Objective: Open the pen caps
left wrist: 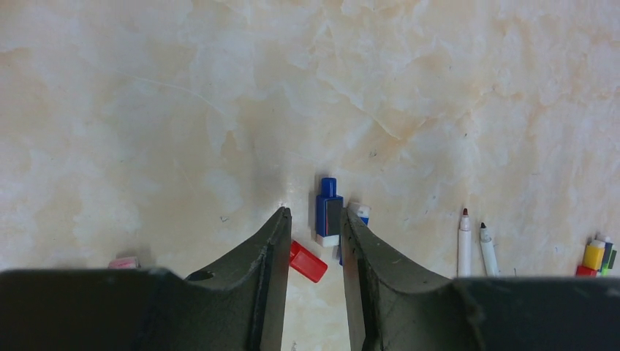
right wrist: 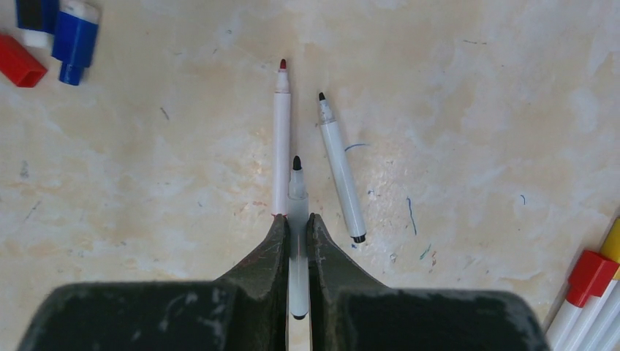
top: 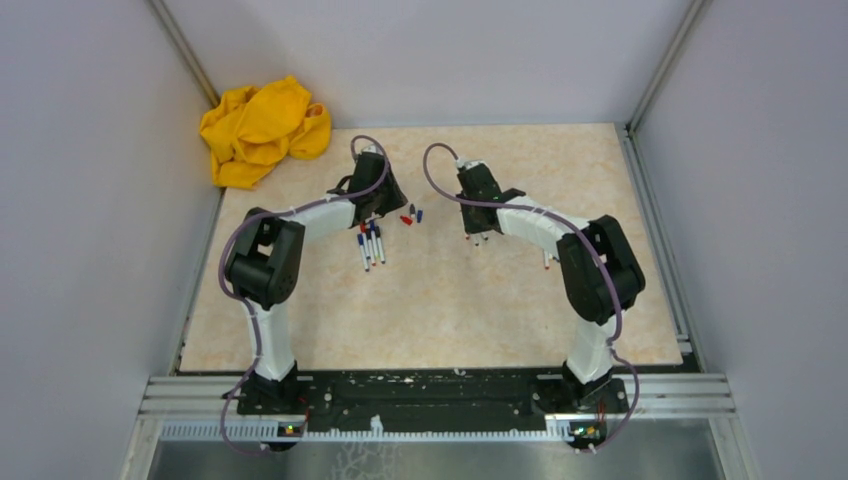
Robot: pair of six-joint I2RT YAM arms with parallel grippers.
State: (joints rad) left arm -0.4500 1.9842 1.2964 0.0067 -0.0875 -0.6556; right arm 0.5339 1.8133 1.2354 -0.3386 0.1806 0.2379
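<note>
My left gripper (left wrist: pixel 314 213) is open, its fingertips low over the table. A blue and black pen cap (left wrist: pixel 329 212) lies between them, close to the right finger. A red cap (left wrist: pixel 307 261) lies on the table under the gap, and another blue cap (left wrist: pixel 360 212) peeks out past the right finger. My right gripper (right wrist: pixel 296 219) is shut on an uncapped black-tipped pen (right wrist: pixel 296 186). Beside it lie a red-tipped pen (right wrist: pixel 281 139) and a black-tipped pen (right wrist: pixel 341 168), both uncapped. In the top view the caps (top: pixel 410 215) sit between the left gripper (top: pixel 385 205) and the right gripper (top: pixel 478 236).
Several pens (top: pixel 370 245) lie together by the left arm. Capped pens with red and yellow caps (right wrist: pixel 592 289) lie at the lower right of the right wrist view. A crumpled yellow cloth (top: pixel 262 130) sits at the back left corner. Grey walls enclose the table.
</note>
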